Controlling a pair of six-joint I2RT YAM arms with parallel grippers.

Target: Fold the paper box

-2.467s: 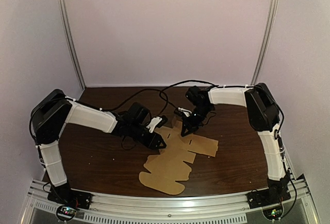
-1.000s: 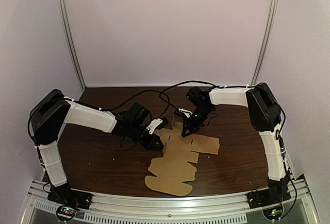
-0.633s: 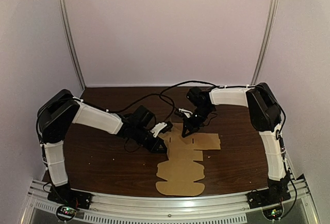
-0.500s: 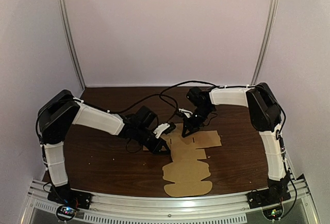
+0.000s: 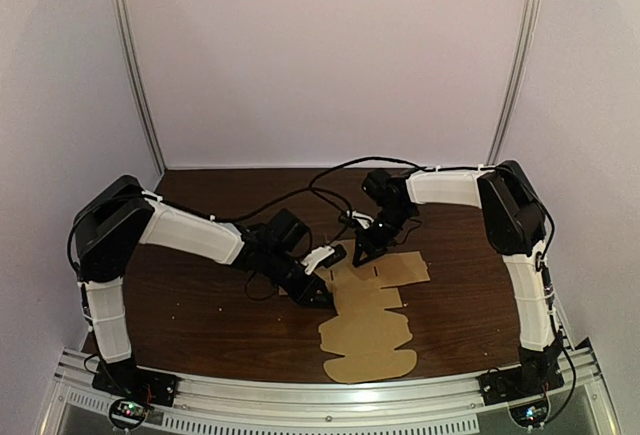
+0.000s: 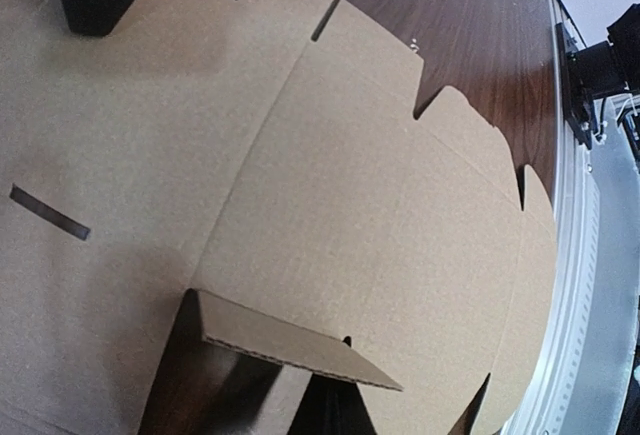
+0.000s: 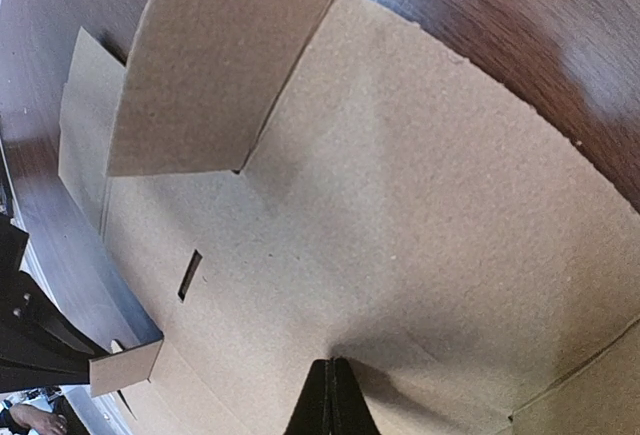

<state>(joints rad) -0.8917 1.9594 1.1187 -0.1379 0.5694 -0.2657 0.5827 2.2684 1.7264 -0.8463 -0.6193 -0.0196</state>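
Room: pale lilac walls [image 5: 330, 55] close in the back and both sides, with a slanted metal upright [image 5: 135, 65] in each back corner.
Surface: dark brown wooden table [image 5: 190, 320], with a ribbed aluminium rail [image 5: 300, 393] along its near edge.
Paper box [image 5: 368, 327]: a flat, unfolded brown cardboard blank lying right of the table's middle, its length running from the centre towards the near edge.
Box edges: the rounded near end reaches close to the rail. The far end spreads into a side panel pointing right. A small flap [image 6: 290, 340] on the left edge stands up off the sheet.
Left gripper [image 5: 318, 293]: low over the table at the box's left edge, beside the raised flap. Whether its jaws are apart or together cannot be told.
Right gripper [image 5: 358, 253]: at the box's far end, jaws pressed together to a single point, tips on the cardboard.
Open room: bare wood lies left of the box under the left arm, along the back wall, and in a narrower strip on the right.
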